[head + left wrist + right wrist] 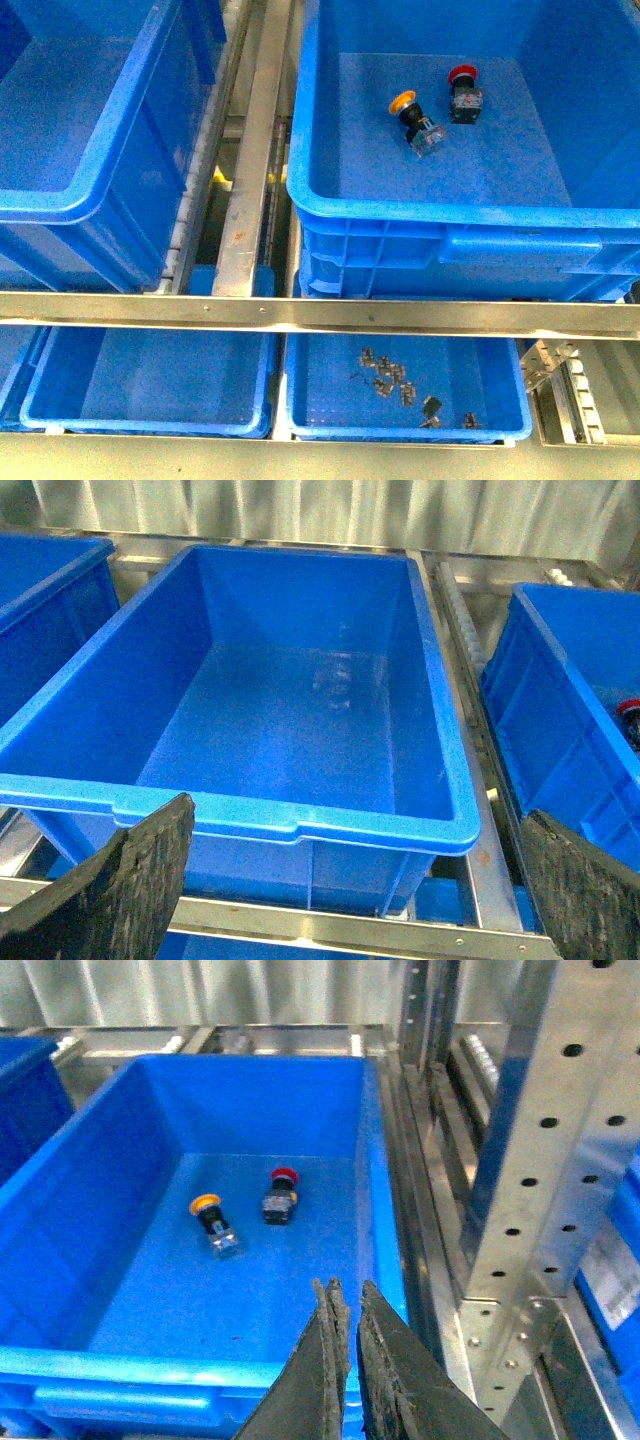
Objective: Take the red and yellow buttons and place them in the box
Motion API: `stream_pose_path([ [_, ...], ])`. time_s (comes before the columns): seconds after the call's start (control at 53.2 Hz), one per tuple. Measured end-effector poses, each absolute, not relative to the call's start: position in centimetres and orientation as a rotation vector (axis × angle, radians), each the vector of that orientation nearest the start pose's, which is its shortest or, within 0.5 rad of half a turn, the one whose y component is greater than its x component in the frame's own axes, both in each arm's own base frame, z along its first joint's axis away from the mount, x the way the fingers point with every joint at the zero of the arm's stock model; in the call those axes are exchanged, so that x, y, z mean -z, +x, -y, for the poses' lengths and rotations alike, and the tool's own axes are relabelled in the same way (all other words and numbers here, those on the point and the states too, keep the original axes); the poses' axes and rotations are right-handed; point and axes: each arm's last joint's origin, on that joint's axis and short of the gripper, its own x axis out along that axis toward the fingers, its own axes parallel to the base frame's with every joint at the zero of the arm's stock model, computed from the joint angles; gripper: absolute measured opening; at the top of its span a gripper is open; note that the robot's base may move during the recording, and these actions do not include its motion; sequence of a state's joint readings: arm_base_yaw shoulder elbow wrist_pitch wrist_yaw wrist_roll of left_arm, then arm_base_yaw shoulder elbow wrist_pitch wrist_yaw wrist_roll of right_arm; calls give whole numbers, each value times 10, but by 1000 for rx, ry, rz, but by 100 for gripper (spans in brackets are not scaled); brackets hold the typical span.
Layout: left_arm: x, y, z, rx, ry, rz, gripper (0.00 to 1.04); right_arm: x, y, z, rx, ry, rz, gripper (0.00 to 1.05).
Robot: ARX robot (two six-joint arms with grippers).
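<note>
You see the yellow button (pixel 416 120) and the red button (pixel 463 94) lying on their sides, near each other, on the floor of the box (pixel 420 208), so both probably are already delivered. Your right claw (pixel 348 1305) is pressed together and holds nothing; it hangs over the near rim, with the buttons further inside. Your left claw (pixel 350 870) stands wide apart over the empty crate (pixel 300 825)
</note>
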State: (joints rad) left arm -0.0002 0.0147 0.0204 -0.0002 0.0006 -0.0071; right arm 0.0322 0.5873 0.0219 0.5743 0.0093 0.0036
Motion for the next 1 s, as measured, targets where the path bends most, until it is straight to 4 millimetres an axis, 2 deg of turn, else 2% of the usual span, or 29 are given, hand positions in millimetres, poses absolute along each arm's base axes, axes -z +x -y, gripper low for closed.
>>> stream_pose_path([
  [0.997,-169,97,0,0,-7,6,97,-173,108,0,-1,4,22,3],
])
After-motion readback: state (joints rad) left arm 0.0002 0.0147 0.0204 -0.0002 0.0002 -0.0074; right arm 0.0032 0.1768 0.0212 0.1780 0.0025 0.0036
